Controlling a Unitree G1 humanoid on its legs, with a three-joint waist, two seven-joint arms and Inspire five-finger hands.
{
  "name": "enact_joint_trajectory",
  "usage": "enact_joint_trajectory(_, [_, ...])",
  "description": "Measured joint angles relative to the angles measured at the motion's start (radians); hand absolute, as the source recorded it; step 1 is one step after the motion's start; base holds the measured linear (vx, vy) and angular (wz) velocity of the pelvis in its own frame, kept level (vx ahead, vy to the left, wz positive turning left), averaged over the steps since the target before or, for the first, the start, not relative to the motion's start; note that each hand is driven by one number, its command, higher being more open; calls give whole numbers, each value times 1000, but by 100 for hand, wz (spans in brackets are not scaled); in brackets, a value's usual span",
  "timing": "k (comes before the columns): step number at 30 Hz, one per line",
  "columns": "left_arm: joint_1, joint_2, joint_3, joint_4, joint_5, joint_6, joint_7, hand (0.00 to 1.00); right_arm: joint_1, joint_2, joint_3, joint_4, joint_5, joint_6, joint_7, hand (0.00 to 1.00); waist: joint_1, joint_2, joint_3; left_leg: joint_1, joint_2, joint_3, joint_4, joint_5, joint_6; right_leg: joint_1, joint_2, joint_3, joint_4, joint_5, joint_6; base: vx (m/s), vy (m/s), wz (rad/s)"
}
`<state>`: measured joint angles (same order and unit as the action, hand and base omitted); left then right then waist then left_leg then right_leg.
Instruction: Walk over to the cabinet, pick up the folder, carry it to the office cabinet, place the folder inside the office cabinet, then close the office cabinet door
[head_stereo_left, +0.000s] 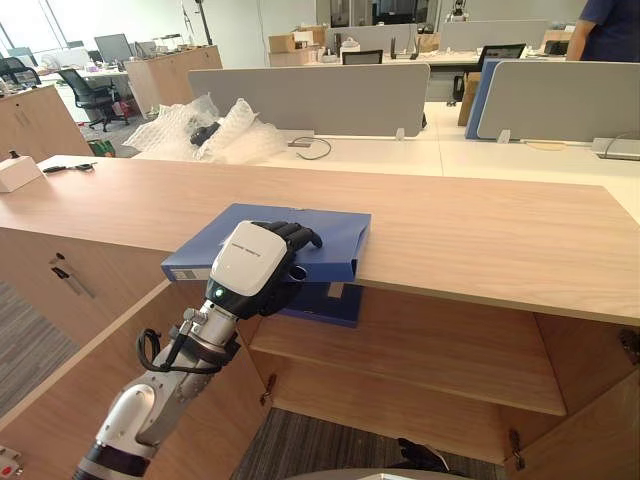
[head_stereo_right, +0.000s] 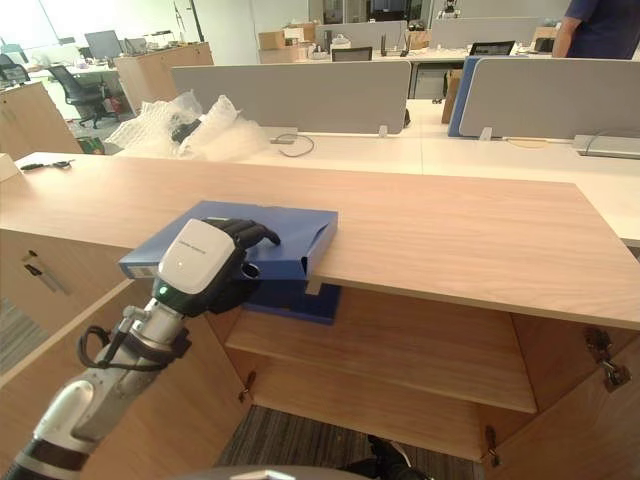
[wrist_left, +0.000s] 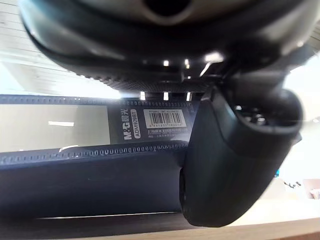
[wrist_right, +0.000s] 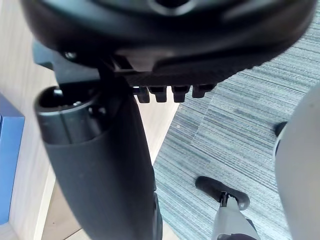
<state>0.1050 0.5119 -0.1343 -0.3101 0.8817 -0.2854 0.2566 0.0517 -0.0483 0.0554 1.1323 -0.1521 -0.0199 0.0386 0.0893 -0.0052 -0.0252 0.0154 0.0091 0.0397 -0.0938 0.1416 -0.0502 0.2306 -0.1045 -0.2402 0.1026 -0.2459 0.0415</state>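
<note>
Left hand, dark with a white back cover, is at the front edge of the long light-wood counter. It grips the flat blue plastic folder. Fingers are curled down over the folder's top face. In the left wrist view the thumb lies against the folder's dark spine, just beside a white barcode label, so the folder is pinched between fingers and thumb. The folder lies flat on the counter top. Its near corner overhangs the front edge where the hand holds it, and its open end points to the robot's right. The cabinet under the counter stands open, showing a light-wood shelf inside. A second, darker blue folder sits on that shelf, directly below the gripped one and just under the counter top. Right hand hangs over grey striped carpet, close to a wooden cabinet panel. Its thumb is straight, the fingers sit in a loose row, and it holds nothing. Behind the counter are a crumpled heap of clear bubble wrap and a grey desk partition. A small white box rests at the counter's far left end. A person in a dark blue top stands at the far right.
</note>
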Motion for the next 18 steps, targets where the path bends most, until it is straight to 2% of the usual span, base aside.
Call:
enact_joint_trajectory(3, [72,-146,28,-88,-170,-2,-53,0,4,2,-68,3,15,2,-3,100,0,0,1,-5,1,3,0,0,0,-8,0,5,2,1,-1,-2,5,-2])
enact_joint_trajectory(5, [94,-224,52,-131,-303,-8,-50,0,5,3,-102,15,54,3,-6,100,1,0,1,-5,3,6,0,0,0,-12,2,11,6,2,-2,-13,13,-7])
enact_joint_trajectory(7, [107,-300,78,-185,-523,-13,-27,0,14,-9,-122,21,117,5,-16,100,-1,5,0,-4,8,16,1,0,0,-18,3,22,12,3,-4,-27,17,-12])
enact_joint_trajectory(10, [116,-346,88,-225,-710,-30,-14,0,27,-15,-123,18,160,5,-29,100,0,4,1,-3,15,26,0,0,0,-25,8,32,17,6,-6,-45,15,-15])
enact_joint_trajectory(11, [128,-367,83,-233,-869,-46,-24,0,36,-15,-122,-2,201,4,-41,100,-1,4,1,-8,23,39,0,0,0,-38,14,49,19,11,-8,-56,18,-22])
enact_joint_trajectory(13, [133,-378,81,-233,-948,-46,-36,0,53,-13,-120,-35,235,1,-51,100,-5,2,2,-11,27,47,0,0,1,-45,17,57,18,16,-7,-64,20,-21])
enact_joint_trajectory(14, [153,-385,83,-238,-1062,-49,-63,0,92,1,-122,-131,289,0,-70,100,-27,1,8,-11,32,57,0,0,2,-52,20,69,18,20,-7,-66,20,-20])
enact_joint_trajectory(18, [157,-388,123,-245,-1214,-49,-93,0,187,43,-125,-409,334,-3,-120,100,-58,1,18,-12,40,85,0,-5,5,-68,26,98,17,27,-7,-44,12,-24])
